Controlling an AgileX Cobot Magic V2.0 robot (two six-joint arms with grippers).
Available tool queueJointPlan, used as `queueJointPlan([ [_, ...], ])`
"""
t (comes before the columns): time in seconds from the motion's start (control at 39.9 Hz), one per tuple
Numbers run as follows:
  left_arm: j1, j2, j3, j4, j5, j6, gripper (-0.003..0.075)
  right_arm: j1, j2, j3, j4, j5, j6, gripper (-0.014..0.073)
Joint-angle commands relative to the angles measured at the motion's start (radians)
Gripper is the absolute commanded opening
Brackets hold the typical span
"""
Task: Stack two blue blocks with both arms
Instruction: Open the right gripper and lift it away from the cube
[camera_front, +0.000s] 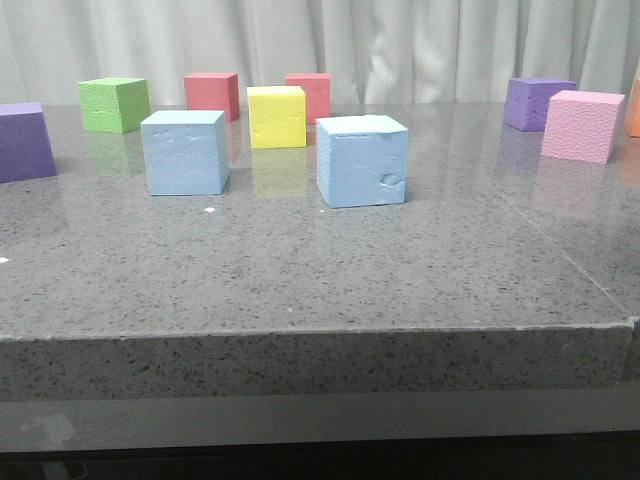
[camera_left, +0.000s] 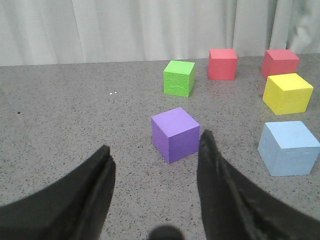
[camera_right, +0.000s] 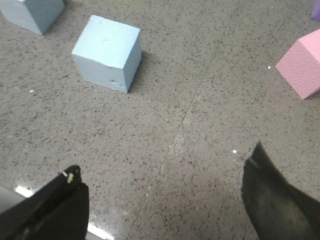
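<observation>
Two pale blue blocks stand apart on the grey table. The left blue block (camera_front: 185, 152) is smooth-faced. The right blue block (camera_front: 362, 160) has a chipped dent near its lower right corner. Neither arm shows in the front view. My left gripper (camera_left: 156, 152) is open and empty above the table, with a purple cube (camera_left: 175, 134) just beyond its fingertips and the left blue block (camera_left: 289, 148) off to one side. My right gripper (camera_right: 164, 165) is open wide and empty, with the dented blue block (camera_right: 107, 52) well ahead of it and the other blue block (camera_right: 34, 12) at the frame's corner.
Around the blue blocks stand a yellow cube (camera_front: 276, 116), two red cubes (camera_front: 211, 95) (camera_front: 312, 96), a green cube (camera_front: 114, 104), purple cubes at the far left (camera_front: 22, 141) and back right (camera_front: 537, 103), and a pink cube (camera_front: 581, 125). A seam (camera_right: 185, 120) crosses the tabletop.
</observation>
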Motion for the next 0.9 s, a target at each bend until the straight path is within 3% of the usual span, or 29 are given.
queueJointPlan([
  [0.0, -0.006, 0.011, -0.027, 0.000, -0.077, -0.008, 0.0364, -0.006, -0.109, 0.049, 0.010, -0.114, -0.016, 0.0627],
  [0.33, -0.006, 0.011, -0.027, 0.000, -0.077, -0.008, 0.0364, -0.006, -0.344, 0.190, 0.010, -0.194, -0.071, 0.0627],
  [0.65, -0.006, 0.011, -0.027, -0.046, -0.092, -0.008, 0.0366, -0.006, -0.358, 0.196, 0.010, -0.169, -0.071, 0.0627],
  [0.73, -0.006, 0.011, -0.027, -0.077, -0.092, -0.008, 0.0419, -0.006, -0.358, 0.196, 0.010, -0.169, -0.071, 0.0627],
  [0.83, -0.006, 0.015, -0.029, -0.084, -0.092, -0.008, 0.0572, -0.006, -0.358, 0.196, 0.010, -0.169, -0.071, 0.0627],
  [0.88, -0.006, 0.025, -0.033, -0.084, -0.083, -0.008, 0.0612, -0.006, -0.358, 0.196, 0.010, -0.169, -0.071, 0.0627],
])
